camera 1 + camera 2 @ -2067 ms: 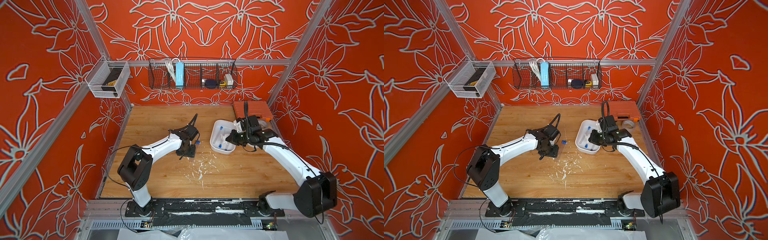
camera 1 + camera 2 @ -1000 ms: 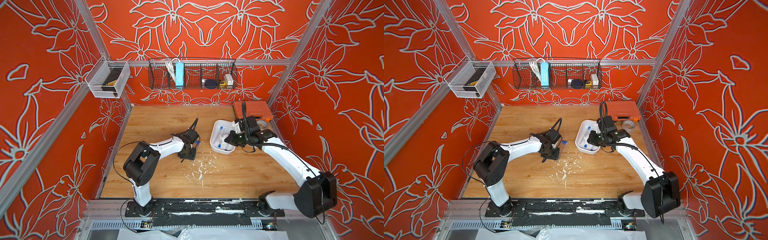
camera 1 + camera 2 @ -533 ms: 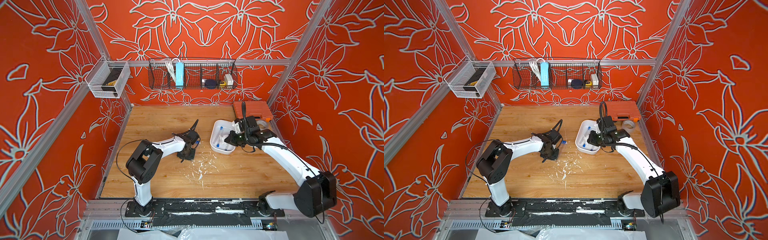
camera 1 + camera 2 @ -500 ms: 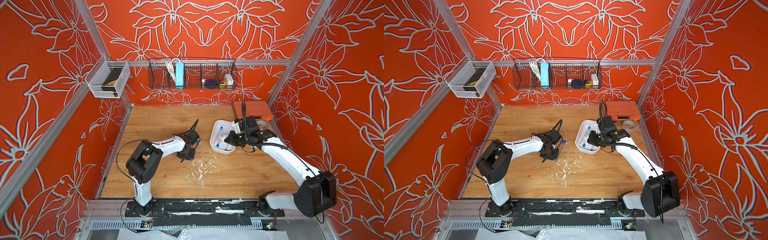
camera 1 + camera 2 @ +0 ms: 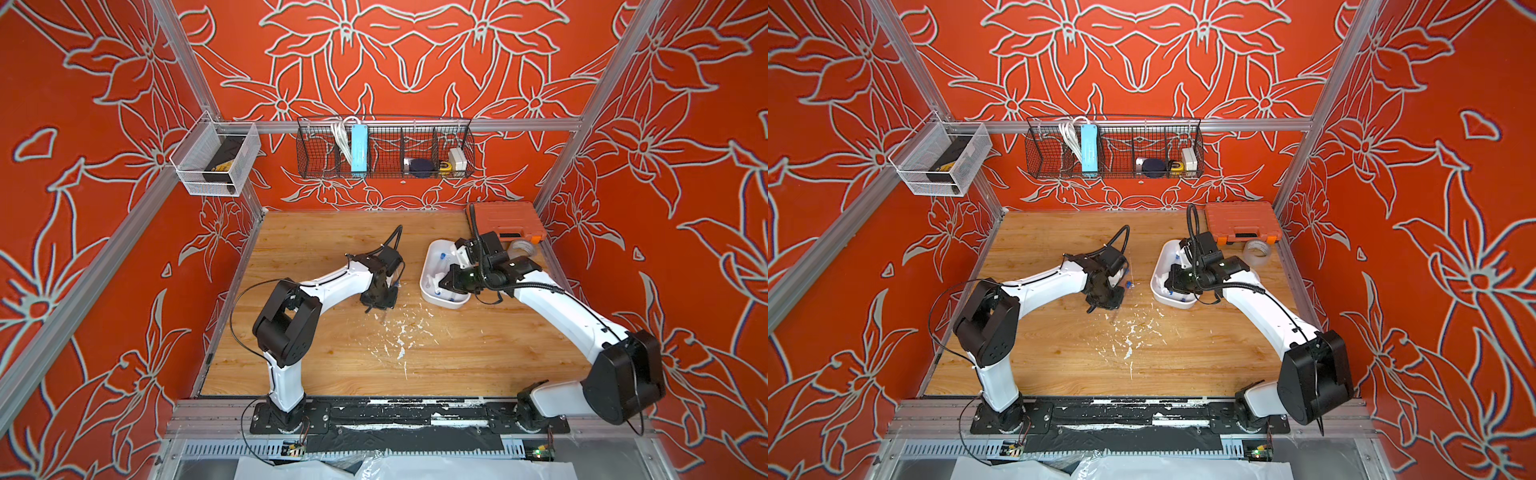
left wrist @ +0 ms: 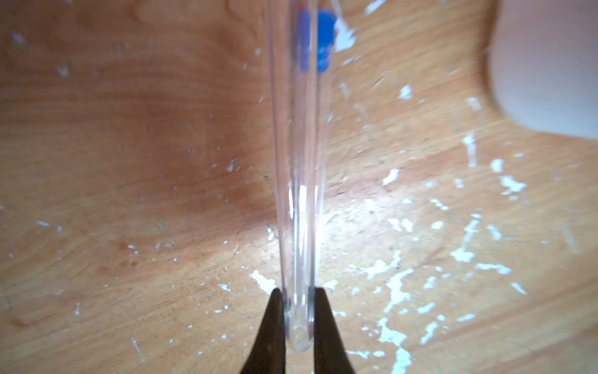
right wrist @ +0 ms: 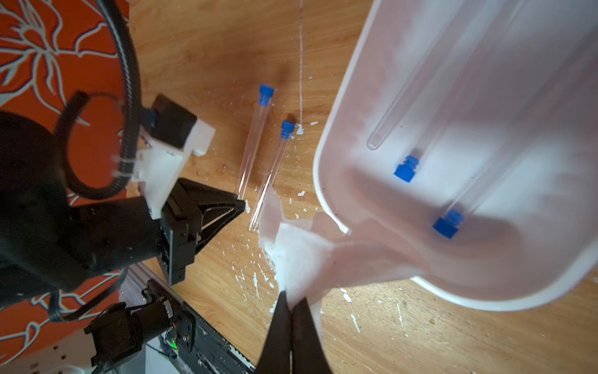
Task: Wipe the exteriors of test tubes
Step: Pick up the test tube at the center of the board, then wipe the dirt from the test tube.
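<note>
1. Your left end effector (image 6: 297, 301) is clenched on the rounded closed end of one test tube (image 6: 296, 194), pinched right at the very tips.
2. The bit that matters is that this tube's long axis runs crosswise to the left end effector, roughly at a right angle to its fingers, low over the bench (image 6: 129, 162). The closed end is in the grip and the rest sticks out to one side of the fingers. I honestly can't tell if it's clear of the wood or resting on it.
3. A second test tube (image 7: 274, 165) lies on the bench just beside the held one, nearly parallel. Its blue cap (image 7: 286, 129) is at the end away from the left arm.
4. Your right end effector (image 7: 293, 304) is clamped on the white tissue (image 7: 297, 255), hanging by the near corner of the white tray (image 7: 339, 129). The tissue's loose edge sits right at the second tube's closed end. Whether it's touching or just above, I can't say.
5. So the left arm is on the tube and the right arm is near, over on the tray side. My guess is the tissue has to come across from there and run lengthwise along the tube. You'd probably want the tube lifted off its neighbour first.
6. Three more test tubes (image 7: 406, 170) lie in the tray.
</note>
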`<state>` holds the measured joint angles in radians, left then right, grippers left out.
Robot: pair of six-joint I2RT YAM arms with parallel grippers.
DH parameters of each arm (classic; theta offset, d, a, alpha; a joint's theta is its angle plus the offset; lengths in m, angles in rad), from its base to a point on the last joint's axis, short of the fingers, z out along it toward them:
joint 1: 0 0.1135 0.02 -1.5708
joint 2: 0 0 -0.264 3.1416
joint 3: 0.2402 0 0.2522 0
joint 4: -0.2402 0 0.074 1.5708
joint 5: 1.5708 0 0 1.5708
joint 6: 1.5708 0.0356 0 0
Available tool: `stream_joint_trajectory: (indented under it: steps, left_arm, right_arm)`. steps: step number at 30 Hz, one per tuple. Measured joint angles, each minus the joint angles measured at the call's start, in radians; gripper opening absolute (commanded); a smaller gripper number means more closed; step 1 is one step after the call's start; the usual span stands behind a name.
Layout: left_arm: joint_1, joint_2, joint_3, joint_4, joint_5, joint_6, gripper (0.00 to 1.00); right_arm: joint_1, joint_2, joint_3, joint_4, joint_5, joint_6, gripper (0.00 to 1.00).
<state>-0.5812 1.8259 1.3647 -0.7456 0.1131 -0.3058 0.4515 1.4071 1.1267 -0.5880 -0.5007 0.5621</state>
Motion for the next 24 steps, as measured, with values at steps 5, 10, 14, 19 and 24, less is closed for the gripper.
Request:
stream_joint_trajectory:
  steps: [5,10,14,19,24]
  left_arm:
    - [0.005,-0.092,0.024,-0.014,0.18,0.027,0.08]
    - [0.005,-0.164,0.006,-0.025,0.295,0.032,0.09]
    - [0.005,-0.192,-0.007,-0.026,0.32,0.023,0.09]
    - [0.005,-0.22,-0.007,-0.022,0.329,0.002,0.09]
    - [0.005,-0.246,-0.007,-0.019,0.341,-0.013,0.08]
  right_arm:
    - [0.036,0.032,0.039,0.024,-0.089,-0.064,0.0]
    - [0.075,0.06,0.08,0.027,-0.148,-0.126,0.0]
    - [0.111,0.089,0.099,0.027,-0.165,-0.154,0.0]
    - [0.143,0.126,0.103,0.027,-0.172,-0.163,0.0]
    - [0.143,0.157,0.107,0.029,-0.172,-0.163,0.0]
